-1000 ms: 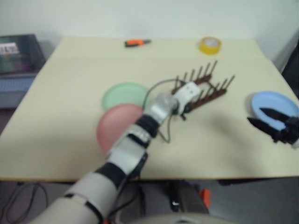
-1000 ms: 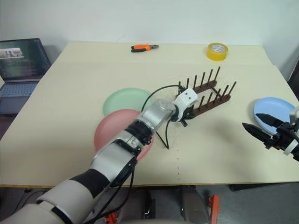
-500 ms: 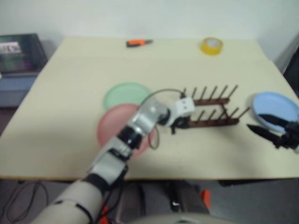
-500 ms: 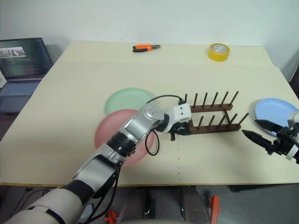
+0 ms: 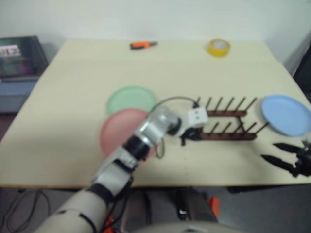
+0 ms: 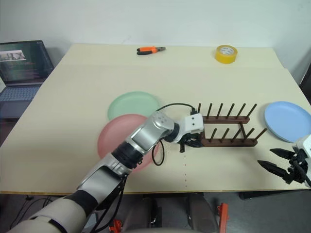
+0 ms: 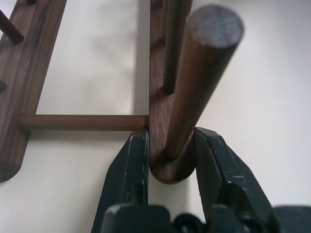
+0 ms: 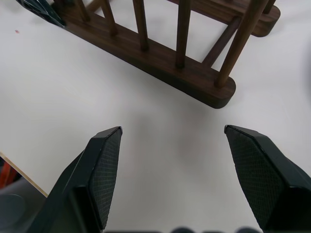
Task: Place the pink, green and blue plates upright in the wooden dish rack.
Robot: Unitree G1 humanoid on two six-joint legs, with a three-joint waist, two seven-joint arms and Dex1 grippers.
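On the tabletop (image 6: pixel 73 97), the wooden dish rack (image 6: pixel 228 127) is gripped at its end rail by the left gripper (image 6: pixel 190 141) (right gripper (image 6: pixel 278 166) spread, empty), while pink plate (image 6: pixel 114 138), green plate (image 6: pixel 130 104) and blue plate (image 6: pixel 286 120) lie flat, unracked.

no readable text, labels or numbers anywhere

Three plates: one pink plate (image 6: pixel 118 141), one green plate (image 6: pixel 132 104), one blue plate (image 6: pixel 287 120). One wooden dish rack (image 6: pixel 227 131) with two rails; six pegs stand on the far rail, while the near rail's count is partly hidden. One yellow tape roll (image 6: pixel 226 53). One orange-handled pliers (image 6: pixel 150 49). One laptop (image 6: pixel 23 65).
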